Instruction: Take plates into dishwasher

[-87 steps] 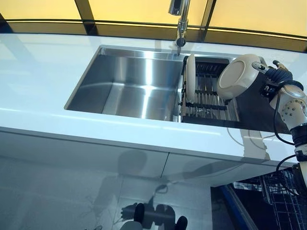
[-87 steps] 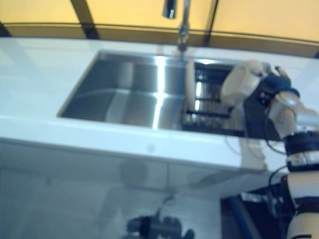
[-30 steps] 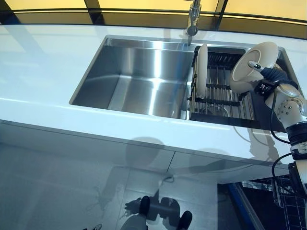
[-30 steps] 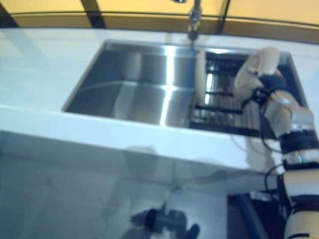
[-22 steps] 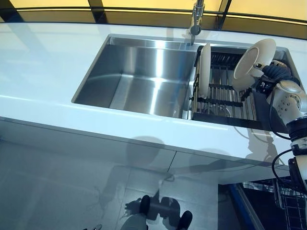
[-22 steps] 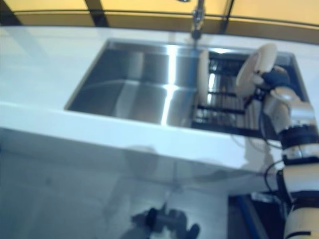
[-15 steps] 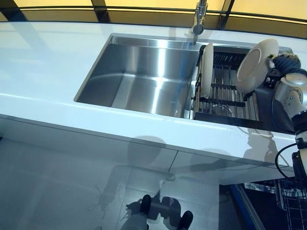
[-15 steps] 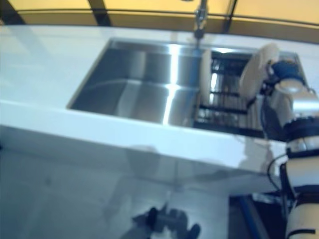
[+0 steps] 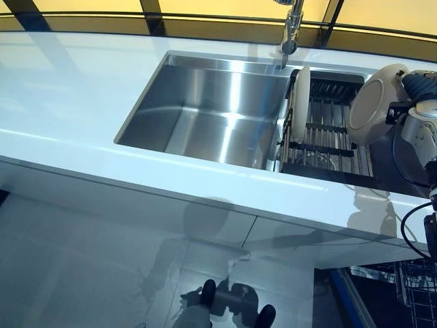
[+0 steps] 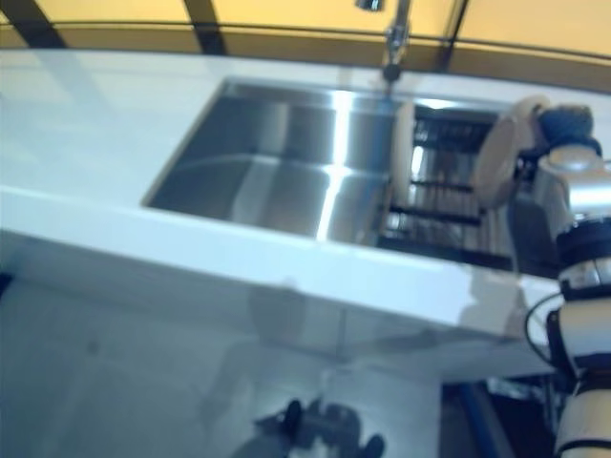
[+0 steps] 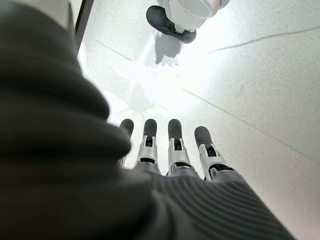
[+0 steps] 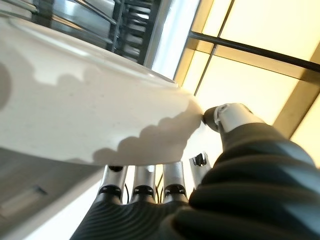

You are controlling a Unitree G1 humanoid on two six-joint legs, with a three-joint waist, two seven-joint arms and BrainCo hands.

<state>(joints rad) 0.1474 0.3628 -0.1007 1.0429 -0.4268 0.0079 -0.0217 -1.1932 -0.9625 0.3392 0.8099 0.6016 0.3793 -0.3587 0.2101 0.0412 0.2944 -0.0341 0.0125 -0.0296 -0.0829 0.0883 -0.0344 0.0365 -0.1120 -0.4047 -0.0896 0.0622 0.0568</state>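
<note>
My right hand [image 9: 417, 88] is shut on a cream plate [image 9: 374, 102], held tilted in the air over the right end of the dish rack [image 9: 328, 140]. In the right wrist view the thumb [image 12: 235, 118] pinches the plate's rim [image 12: 90, 120] and the fingers lie beneath it. A second white plate [image 9: 301, 113] stands upright at the rack's left end. My left hand [image 11: 172, 150] hangs with straight fingers over the floor and holds nothing.
The rack sits in the right part of a steel sink [image 9: 205, 116] set in a white counter [image 9: 75, 82], with a faucet [image 9: 292, 27] behind. A wire dishwasher basket [image 9: 415, 294] shows at the lower right, below the counter edge.
The camera has shifted, sliding the scene rightwards. My right hand has kept the plate above the rack while turning its wrist, so the plate's tilt has changed.
</note>
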